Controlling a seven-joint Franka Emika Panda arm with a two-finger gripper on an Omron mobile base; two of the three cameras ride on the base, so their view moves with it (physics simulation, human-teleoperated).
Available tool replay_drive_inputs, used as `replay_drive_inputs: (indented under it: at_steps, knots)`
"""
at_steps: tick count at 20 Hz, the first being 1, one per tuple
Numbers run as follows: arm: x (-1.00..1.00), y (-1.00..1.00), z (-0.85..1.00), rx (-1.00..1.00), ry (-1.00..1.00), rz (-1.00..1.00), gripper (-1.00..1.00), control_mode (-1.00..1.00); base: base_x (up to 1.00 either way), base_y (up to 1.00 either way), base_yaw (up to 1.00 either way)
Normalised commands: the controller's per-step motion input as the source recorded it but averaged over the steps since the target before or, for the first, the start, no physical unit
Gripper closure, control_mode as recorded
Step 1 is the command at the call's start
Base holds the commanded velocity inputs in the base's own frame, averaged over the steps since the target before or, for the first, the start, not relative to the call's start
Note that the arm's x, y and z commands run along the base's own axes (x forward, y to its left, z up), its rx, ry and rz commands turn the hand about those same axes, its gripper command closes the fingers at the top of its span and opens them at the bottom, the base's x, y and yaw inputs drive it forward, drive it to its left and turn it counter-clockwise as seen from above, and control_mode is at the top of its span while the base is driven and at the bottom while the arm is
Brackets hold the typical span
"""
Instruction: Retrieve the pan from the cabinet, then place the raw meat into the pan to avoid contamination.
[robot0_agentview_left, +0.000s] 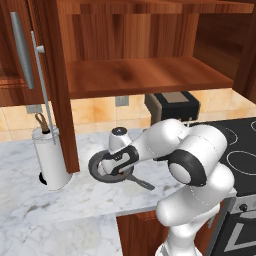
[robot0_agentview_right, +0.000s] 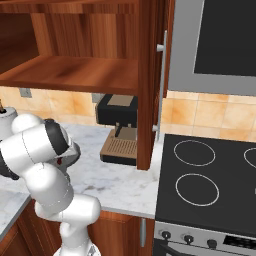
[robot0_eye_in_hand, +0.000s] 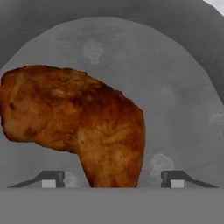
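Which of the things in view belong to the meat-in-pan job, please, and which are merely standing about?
Job:
pan
raw meat, in the pan
cabinet, open
claw, fingers apart over the meat

Standing about:
coffee machine
stove
white canister

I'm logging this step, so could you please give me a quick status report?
Gripper open, fingertips either side of the raw meat. Meat lying in the pan, pan on the marble counter. Nothing in the way.
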Motion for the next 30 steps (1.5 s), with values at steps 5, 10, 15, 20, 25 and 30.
replay_drive_inputs:
  at_steps: [5,10,15,20,25,30]
  knots:
    - [0.00,0.01,0.00,0.00,0.00,0.00,-1.00,-1.00,0.00,0.00,0.00]
    - [0.00,0.06,0.25,0.00,0.00,0.00,-1.00,-1.00,0.00,0.00,0.00]
    - [-0.11,0.01,0.50,0.00,-0.02,-0.01,-1.00,-1.00,0.00,0.00,0.00]
    - [-0.31,-0.05,0.34,0.00,-0.04,-0.05,-1.00,-1.00,0.00,0.00,0.00]
    - [-0.42,-0.21,0.23,0.00,-0.02,-0.07,-1.00,-1.00,0.00,0.00,0.00]
    - [-0.35,-0.31,0.12,0.00,0.00,-0.09,-1.00,-1.00,0.00,0.00,0.00]
